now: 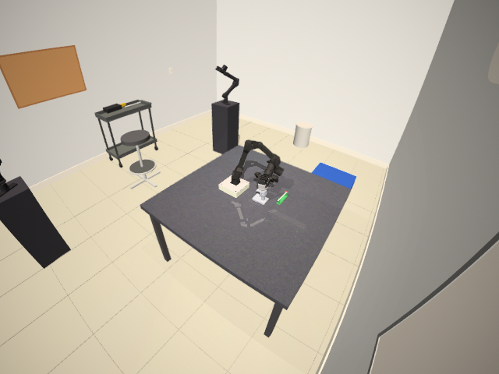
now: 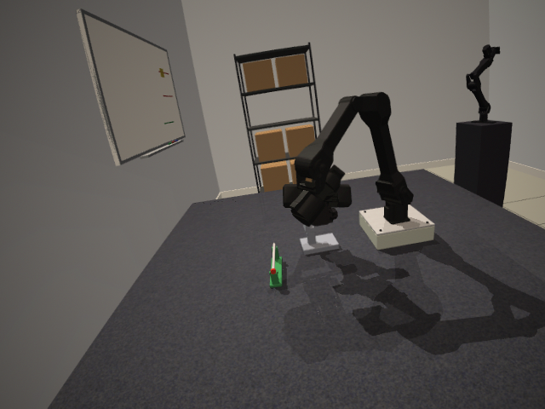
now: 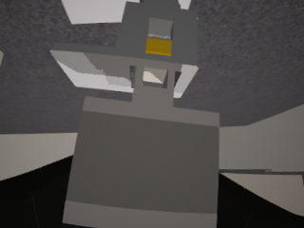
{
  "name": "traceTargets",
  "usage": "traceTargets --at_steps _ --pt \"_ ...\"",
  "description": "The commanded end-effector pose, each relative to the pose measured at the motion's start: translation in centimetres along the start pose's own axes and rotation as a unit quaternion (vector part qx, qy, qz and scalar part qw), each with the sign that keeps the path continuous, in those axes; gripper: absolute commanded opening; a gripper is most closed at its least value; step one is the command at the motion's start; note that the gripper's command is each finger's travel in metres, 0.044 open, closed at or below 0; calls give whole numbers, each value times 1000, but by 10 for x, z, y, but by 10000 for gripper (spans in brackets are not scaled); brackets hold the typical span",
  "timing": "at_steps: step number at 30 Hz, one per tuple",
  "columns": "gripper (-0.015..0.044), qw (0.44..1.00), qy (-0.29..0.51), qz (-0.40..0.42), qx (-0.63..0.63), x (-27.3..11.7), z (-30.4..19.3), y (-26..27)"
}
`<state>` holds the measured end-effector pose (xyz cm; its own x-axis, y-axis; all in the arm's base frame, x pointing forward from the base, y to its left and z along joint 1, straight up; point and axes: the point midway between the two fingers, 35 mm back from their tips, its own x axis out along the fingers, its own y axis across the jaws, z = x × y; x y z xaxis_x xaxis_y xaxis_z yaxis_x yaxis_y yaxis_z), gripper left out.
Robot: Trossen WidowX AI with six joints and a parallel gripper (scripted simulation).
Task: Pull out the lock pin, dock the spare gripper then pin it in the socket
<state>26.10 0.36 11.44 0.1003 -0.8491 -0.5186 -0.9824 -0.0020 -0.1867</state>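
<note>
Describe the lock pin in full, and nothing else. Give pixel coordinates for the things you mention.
The lock pin [image 1: 282, 195] [image 2: 273, 257] is a thin, straight, pale rod with a red head at one end; its material is unclear. It is out of the socket, lying lengthwise along the green holder [image 1: 279, 202] [image 2: 276, 281], raised above the table, its head towards the exterior camera. Only the holder appears to touch it.

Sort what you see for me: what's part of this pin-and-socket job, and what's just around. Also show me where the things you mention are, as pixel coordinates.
Part of the job:
- robot arm [image 1: 257, 145] [image 2: 336, 125]
- spare gripper in its jaws
- socket mount [image 1: 260, 199] [image 2: 325, 243]
- red-tipped pin on its green holder [image 1: 281, 198] [image 2: 276, 277]

Just around:
- stool [image 1: 135, 137]
- trolley [image 1: 122, 111]
- bin [image 1: 302, 135]
- whiteboard [image 2: 132, 88]
- cardboard boxes [image 2: 258, 75]
- blue mat [image 1: 334, 175]
</note>
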Motion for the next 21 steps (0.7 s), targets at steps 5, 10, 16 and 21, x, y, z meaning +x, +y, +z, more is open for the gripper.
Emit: traceTargets --at_steps 5,10,16,21 --pt "0 1000 6 -2 -6 6 8 0" --pt "0 1000 6 -2 -6 9 13 0" --pt "0 1000 6 -2 -6 13 20 0" --pt "0 1000 6 -2 -6 15 22 0"
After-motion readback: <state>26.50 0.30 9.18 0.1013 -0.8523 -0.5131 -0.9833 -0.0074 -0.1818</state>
